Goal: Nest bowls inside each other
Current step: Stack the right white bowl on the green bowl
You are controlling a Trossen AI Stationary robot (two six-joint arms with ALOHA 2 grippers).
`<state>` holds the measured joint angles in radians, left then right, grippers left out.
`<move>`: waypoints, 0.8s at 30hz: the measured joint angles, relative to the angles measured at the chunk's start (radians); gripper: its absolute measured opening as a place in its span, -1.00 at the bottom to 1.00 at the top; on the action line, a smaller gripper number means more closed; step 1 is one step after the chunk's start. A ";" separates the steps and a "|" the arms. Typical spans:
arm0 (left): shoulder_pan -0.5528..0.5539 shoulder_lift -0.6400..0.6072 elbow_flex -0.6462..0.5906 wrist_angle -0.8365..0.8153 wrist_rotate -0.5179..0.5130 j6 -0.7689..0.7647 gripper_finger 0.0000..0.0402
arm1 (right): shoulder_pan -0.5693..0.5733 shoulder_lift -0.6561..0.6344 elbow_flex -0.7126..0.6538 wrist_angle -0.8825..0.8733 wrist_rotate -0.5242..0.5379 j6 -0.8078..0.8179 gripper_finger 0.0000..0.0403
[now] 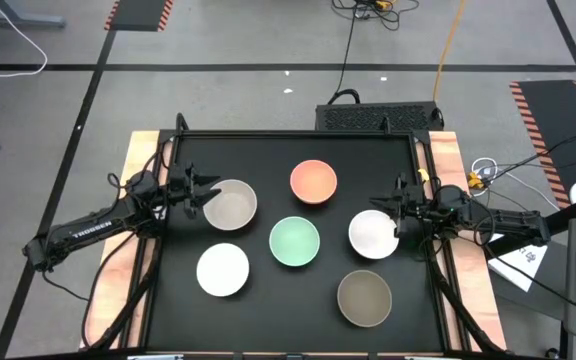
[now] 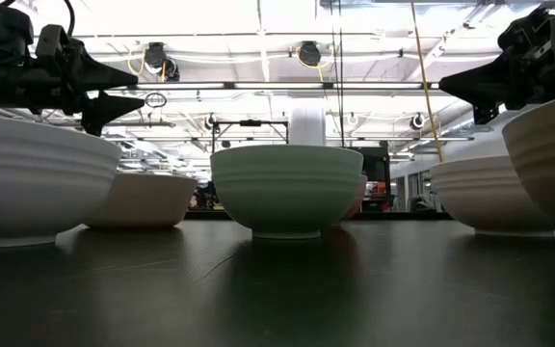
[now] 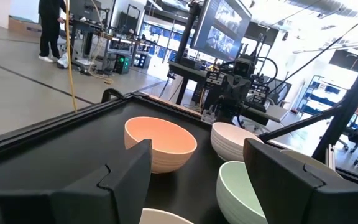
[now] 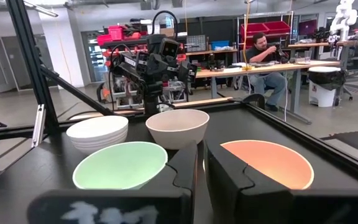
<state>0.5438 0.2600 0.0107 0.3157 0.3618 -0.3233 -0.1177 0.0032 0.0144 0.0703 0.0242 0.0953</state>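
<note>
Overhead, six bowls (image 1: 295, 241) sit apart on the black table (image 1: 268, 310), left claw (image 1: 200, 194) released, right claw (image 1: 386, 207) clenched empty.

On the black table (image 1: 178, 300) sit a coral-pink bowl (image 1: 314, 181), a mint-green bowl (image 1: 295, 241), two white bowls (image 1: 223, 270) (image 1: 373, 233), a beige-grey bowl (image 1: 231, 205) and an olive-tan bowl (image 1: 365, 297).

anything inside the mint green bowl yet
No. The mint-green bowl sits empty and upright mid-table, its whole interior visible from above. Whatever is under its base is hidden.
</note>
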 joint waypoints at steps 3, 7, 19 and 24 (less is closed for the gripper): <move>0.000 0.000 0.000 0.000 0.000 0.000 0.26 | 0.000 0.000 0.000 0.000 0.000 -0.002 -0.90; 0.000 0.000 0.000 0.000 0.000 0.000 0.26 | 0.000 0.000 0.000 0.000 0.000 0.010 -0.90; 0.000 0.002 0.000 0.000 0.002 -0.017 0.26 | 0.000 0.000 0.000 0.012 0.000 0.040 -0.90; -0.001 0.002 0.000 -0.001 -0.017 -0.026 0.26 | 0.000 0.000 0.000 0.027 0.000 0.050 -0.90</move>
<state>0.5426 0.2615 0.0105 0.3145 0.3447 -0.3496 -0.1177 0.0029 0.0145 0.0975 0.0244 0.1452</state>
